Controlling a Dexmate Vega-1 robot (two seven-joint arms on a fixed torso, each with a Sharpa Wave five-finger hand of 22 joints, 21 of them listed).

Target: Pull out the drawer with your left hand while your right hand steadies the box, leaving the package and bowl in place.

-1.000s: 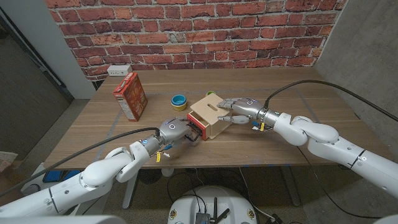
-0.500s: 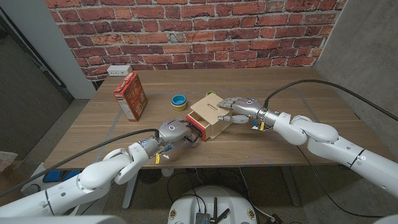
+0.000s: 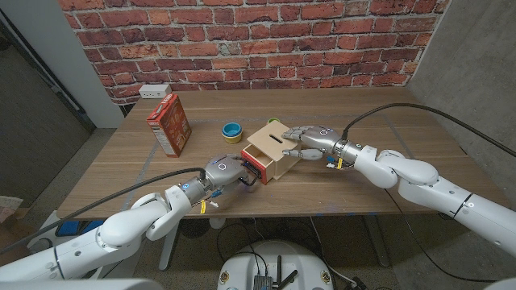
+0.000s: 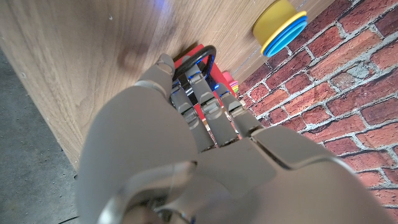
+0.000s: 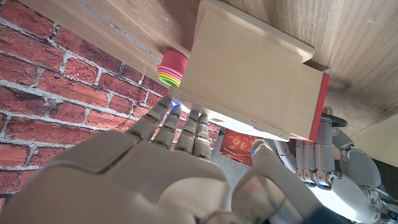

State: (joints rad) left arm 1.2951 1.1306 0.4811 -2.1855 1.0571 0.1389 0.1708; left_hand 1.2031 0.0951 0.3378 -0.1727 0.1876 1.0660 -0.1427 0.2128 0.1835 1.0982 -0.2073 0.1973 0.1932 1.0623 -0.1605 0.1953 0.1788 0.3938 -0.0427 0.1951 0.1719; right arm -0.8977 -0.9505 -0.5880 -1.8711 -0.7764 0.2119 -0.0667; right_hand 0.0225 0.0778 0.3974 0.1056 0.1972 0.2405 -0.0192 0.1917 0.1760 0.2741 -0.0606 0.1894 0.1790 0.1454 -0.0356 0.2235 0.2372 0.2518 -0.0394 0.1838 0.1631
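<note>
Drawer (image 3: 260, 163), red-fronted, stands partly drawn out of the wooden box (image 3: 276, 146) near the table's (image 3: 355, 113) middle. My left hand (image 3: 225, 171) is at the drawer's front, fingers (image 4: 186, 102) curled through its black loop handle (image 4: 198, 57) and holding it. My right hand (image 3: 309, 139) rests on the box's top at its right end, fingers (image 5: 166, 127) laid over the edge, pressing rather than gripping. Package (image 3: 168, 122), an orange carton, stands upright well to the left of the box. Bowl (image 3: 232, 130), blue and nested in a yellow one, sits just behind the box's left corner, apart from it.
</note>
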